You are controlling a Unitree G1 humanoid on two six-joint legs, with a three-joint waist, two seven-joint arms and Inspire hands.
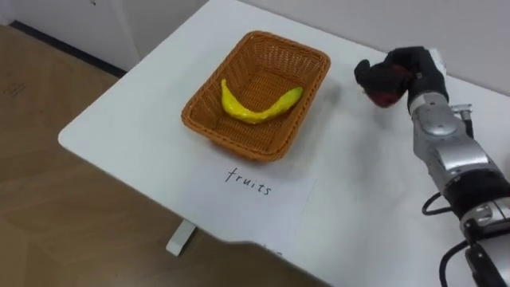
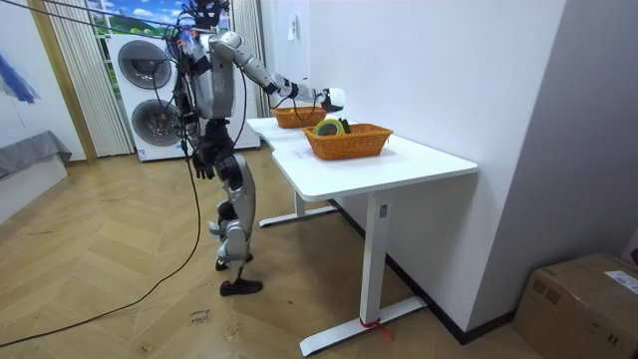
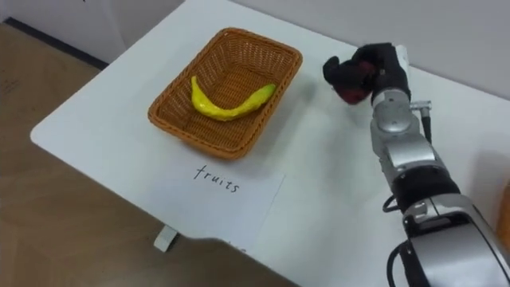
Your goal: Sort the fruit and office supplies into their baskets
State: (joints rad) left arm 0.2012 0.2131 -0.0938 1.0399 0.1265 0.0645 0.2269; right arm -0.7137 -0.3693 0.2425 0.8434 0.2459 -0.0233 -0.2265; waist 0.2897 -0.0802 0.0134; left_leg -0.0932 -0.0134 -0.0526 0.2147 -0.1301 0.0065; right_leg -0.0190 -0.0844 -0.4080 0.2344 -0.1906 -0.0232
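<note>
One wicker basket [image 1: 239, 137] is sitting toward the left end of the white table [image 1: 127, 119], with a yellow banana [image 1: 255, 110] lying curved inside it. Just in front of the basket, a sheet of paper [image 1: 291, 199] with handwriting is lying flat. Further right, well apart from the basket's rim, the right hand [image 1: 402, 70] is hanging over the tabletop, its fingers curling tight around a dark red fruit [image 1: 384, 97] and hiding most of it.

Room view: two stacked washing machines [image 2: 150, 95] are standing at the left. Next the robot is standing at the table's side, left hand [image 2: 202, 165] hanging by its hip, right arm held out over the table. A second basket [image 2: 349, 146] is sitting nearer the camera, holding a yellow-green thing [image 2: 329, 127].
</note>
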